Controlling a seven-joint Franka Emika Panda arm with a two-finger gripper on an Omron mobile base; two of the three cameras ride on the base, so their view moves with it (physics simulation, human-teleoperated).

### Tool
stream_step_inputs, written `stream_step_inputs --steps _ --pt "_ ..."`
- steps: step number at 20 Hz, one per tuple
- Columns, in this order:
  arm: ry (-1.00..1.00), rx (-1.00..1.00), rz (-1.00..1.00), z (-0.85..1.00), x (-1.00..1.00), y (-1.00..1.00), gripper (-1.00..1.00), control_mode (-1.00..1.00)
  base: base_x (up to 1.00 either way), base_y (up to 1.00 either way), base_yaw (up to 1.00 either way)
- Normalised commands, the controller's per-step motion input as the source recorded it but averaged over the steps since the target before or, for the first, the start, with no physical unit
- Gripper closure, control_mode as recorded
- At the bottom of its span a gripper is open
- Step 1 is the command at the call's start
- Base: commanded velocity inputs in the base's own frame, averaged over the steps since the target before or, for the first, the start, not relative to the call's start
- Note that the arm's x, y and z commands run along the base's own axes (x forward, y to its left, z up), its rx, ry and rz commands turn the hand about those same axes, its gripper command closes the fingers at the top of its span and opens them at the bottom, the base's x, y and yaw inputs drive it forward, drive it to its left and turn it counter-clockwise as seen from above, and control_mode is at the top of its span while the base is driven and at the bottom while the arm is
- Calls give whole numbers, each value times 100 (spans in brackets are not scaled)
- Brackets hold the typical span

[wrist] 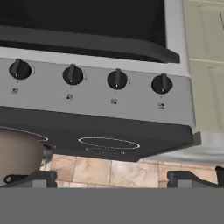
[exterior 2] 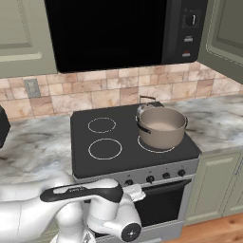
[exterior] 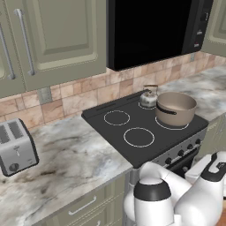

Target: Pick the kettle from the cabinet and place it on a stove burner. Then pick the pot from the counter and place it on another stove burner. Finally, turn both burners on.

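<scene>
The kettle sits on the cooktop's back burner on the right side, at about 11 o'clock from the pot, just beside it and partly hidden behind its rim in the right base view. The pot stands upright on the front right burner, one dark loop handle facing the left burners. The two left burners lie bare at 8 and 9 o'clock from the pot. Below the cooktop's front edge runs a row of four knobs, seen close and upside down in the hand view, each with its bar pointing straight. The gripper faces that knob panel, its jaws spread wide apart and holding nothing. The counter stretches to 9 o'clock of the stove, with a toaster at its far end. A black microwave hangs at 12 o'clock over the stove, cabinets on either side.
</scene>
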Motion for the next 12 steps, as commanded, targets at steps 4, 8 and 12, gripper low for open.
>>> stream_step_inputs --steps 4,8,12 --pt "0 0 -5 -11 17 0 -100 -100 0 0 0" --pt "3 0 -3 -18 29 0 -100 -100 0 0 0" --pt "1 0 0 -20 25 0 -100 -100 0 0 0"
